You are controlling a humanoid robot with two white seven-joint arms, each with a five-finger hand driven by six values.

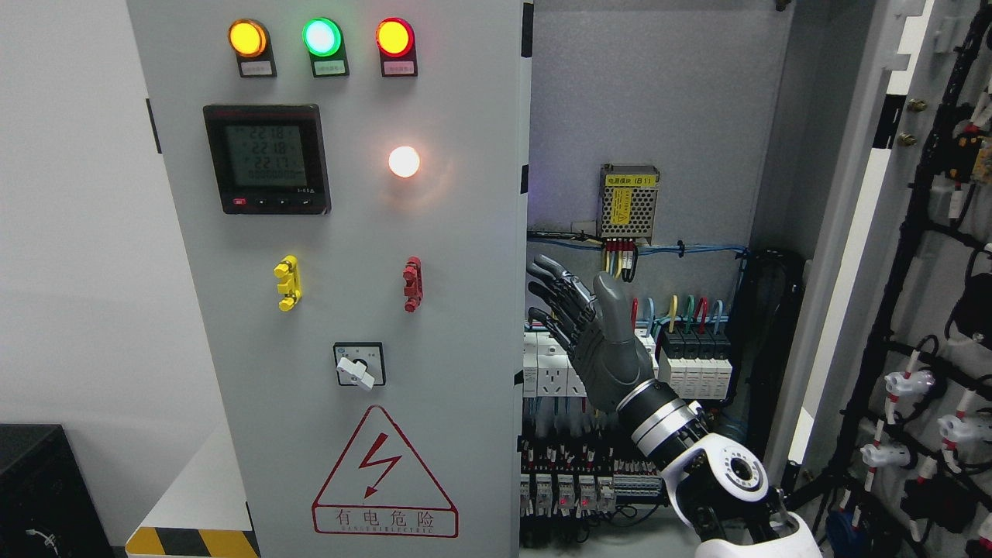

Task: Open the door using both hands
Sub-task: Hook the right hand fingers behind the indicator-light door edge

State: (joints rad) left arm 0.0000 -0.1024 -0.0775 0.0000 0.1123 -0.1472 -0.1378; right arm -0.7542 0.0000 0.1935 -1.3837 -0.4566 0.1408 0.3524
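The grey left cabinet door [349,232] stands shut, with four indicator lamps, a meter and a warning triangle on its face. The right door [914,310] is swung wide open at the picture's right, its wired inner side showing. My right hand [577,318] comes in from the lower right and is raised inside the open cabinet, fingers spread and pointing left toward the left door's inner edge [525,271]. It holds nothing. The left arm is out of view.
Inside the cabinet are a yellow-labelled power supply [628,201], a row of breakers [694,364] and terminal blocks [573,488] behind my hand. A black box [39,488] sits at the lower left. Yellow-black floor tape [190,542] runs by the cabinet's base.
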